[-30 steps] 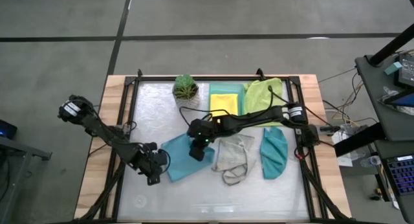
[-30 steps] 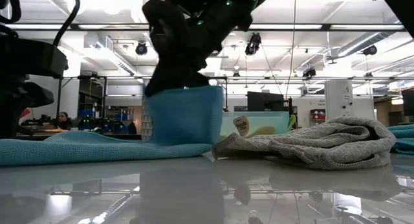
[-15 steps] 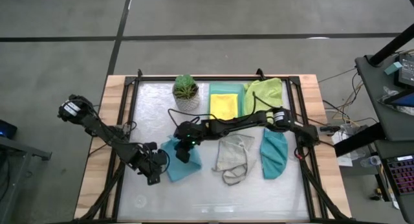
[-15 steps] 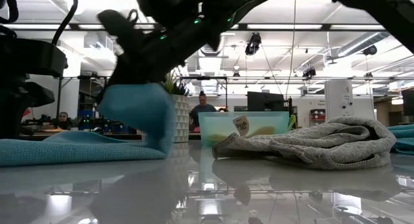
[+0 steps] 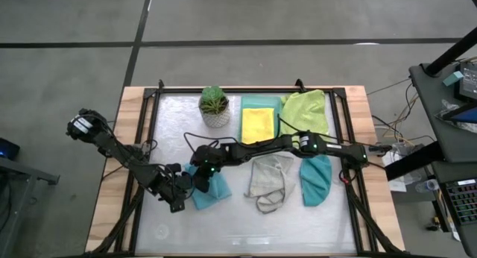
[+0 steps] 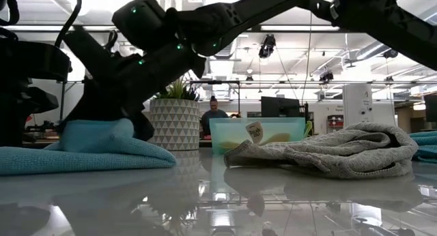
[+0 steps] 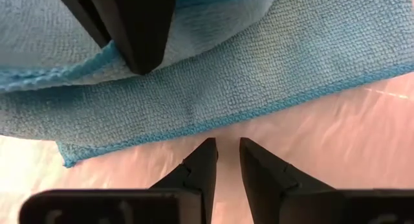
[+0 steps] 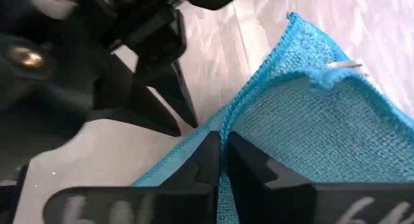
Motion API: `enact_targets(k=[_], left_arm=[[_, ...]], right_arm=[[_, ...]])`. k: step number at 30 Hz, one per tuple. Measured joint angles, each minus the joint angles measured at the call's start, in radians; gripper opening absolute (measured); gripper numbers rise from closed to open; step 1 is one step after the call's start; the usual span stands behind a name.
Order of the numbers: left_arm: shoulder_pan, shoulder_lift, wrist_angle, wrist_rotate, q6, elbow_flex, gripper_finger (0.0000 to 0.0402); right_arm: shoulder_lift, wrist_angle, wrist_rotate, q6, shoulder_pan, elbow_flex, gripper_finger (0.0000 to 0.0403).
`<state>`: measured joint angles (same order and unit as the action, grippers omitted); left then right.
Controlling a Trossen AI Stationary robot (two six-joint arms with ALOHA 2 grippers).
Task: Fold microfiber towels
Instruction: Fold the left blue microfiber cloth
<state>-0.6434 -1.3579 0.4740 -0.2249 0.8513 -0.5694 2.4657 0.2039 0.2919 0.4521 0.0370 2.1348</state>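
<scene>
My right gripper [image 5: 203, 176] is pinched closed on the folded-over edge of the light blue towel [image 5: 212, 187], its fingertips [image 8: 217, 156] clamping the cloth's hem where the upper layer lies back over the lower one. My right arm reaches long across the table from about 3 o'clock to this spot near 8 o'clock of the table's centre. My left gripper [image 5: 181, 189] sits just beside the same towel, at its 9 o'clock side, its fingers [image 7: 200, 169] a narrow gap apart with nothing between them, hovering over bare table [image 5: 298, 228] next to the towel's edge. Outward from there, the pale grey towel [image 5: 267, 182] lies crumpled near the centre, and the teal towel [image 5: 316, 180] lies folded at its 3 o'clock. At 12 o'clock, the yellow towel [image 5: 258, 124] rests in a mint-green tray [image 5: 258, 102], with the lime green towel [image 5: 307, 112] at its 3 o'clock and a small potted plant [image 5: 214, 106] at its 9 o'clock.
</scene>
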Motion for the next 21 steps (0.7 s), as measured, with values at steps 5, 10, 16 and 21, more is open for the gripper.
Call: enact_targets(k=[5, 10, 16, 21], left_arm=[[0.000, 0.000, -0.001, 0.000, 0.000, 0.000, 0.0058], [0.000, 0.000, -0.002, 0.000, 0.001, 0.000, 0.0058], [0.000, -0.001, -0.002, 0.000, 0.002, -0.001, 0.0058], [0.000, -0.001, -0.003, 0.001, 0.003, 0.001, 0.0058]], right_arm=[[0.000, -0.003, 0.000, -0.005, 0.000, 0.000, 0.0063], [-0.001, 0.000, 0.028, -0.007, 0.000, 0.000, 0.0125], [-0.028, 0.062, 0.115, -0.030, -0.006, 0.001, 0.0181], [-0.090, 0.216, 0.116, -0.124, -0.007, -0.001, 0.0198]])
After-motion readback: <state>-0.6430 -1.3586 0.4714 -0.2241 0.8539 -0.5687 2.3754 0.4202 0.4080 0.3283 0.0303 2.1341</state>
